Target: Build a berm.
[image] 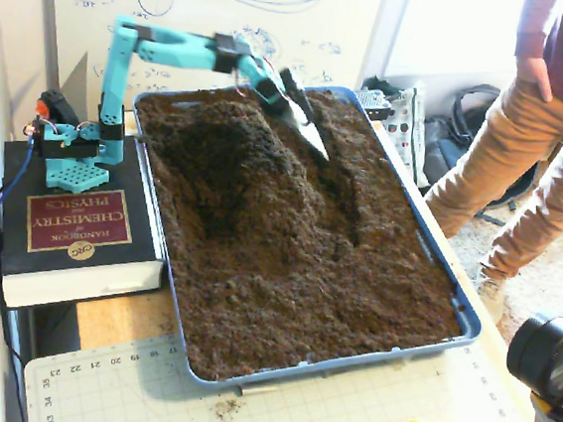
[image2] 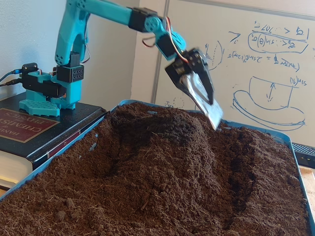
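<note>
The berm (image: 260,174) is the tall ridge of dark brown soil running from the back of the blue tray (image: 430,247) toward the front; it also fills the middle of the low fixed view as the berm (image2: 167,142). My teal arm reaches out across the back of the tray. The gripper (image: 306,120) is shut on a silver metal blade (image: 318,145) that points down to the right of the ridge top. In the low fixed view the gripper (image2: 203,94) holds the blade (image2: 212,112) just above the soil, apparently not touching it.
Sunken grooves lie on both sides of the ridge, one groove (image: 348,193) on the right and one (image: 209,184) on the left. The arm's base stands on a thick book (image: 70,231). A person (image: 527,145) stands right of the tray. A camera (image: 546,361) sits at the front right.
</note>
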Tool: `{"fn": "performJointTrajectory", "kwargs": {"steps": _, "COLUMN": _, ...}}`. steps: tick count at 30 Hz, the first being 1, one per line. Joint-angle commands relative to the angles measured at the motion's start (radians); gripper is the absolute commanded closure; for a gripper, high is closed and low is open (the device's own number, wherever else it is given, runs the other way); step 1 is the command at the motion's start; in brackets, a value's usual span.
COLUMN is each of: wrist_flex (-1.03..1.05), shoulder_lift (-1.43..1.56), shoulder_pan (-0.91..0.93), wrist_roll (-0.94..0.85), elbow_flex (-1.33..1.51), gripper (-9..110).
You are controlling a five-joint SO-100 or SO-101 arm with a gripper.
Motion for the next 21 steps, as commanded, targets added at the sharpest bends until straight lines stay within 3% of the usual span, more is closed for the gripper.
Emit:
{"fn": "performJointTrajectory", "kwargs": {"steps": 1, "wrist_flex": -0.077, "shoulder_lift": -0.087, "shoulder_pan": 0.038, "wrist_roll": 0.006, "elbow_flex": -0.25, "gripper": 101}}
{"fn": "performJointTrajectory", "kwargs": {"steps": 8, "wrist_flex": -0.12, "shoulder_lift": -0.36, "shoulder_pan": 0.084, "wrist_roll": 0.006, "elbow_flex": -0.529, "gripper": 101}}
{"fn": "performJointTrajectory", "kwargs": {"steps": 21, "wrist_flex": -0.121, "shoulder_lift": -0.762, "shoulder_pan": 0.092, "wrist_roll": 0.006, "elbow_flex": -0.781, "gripper": 101}}
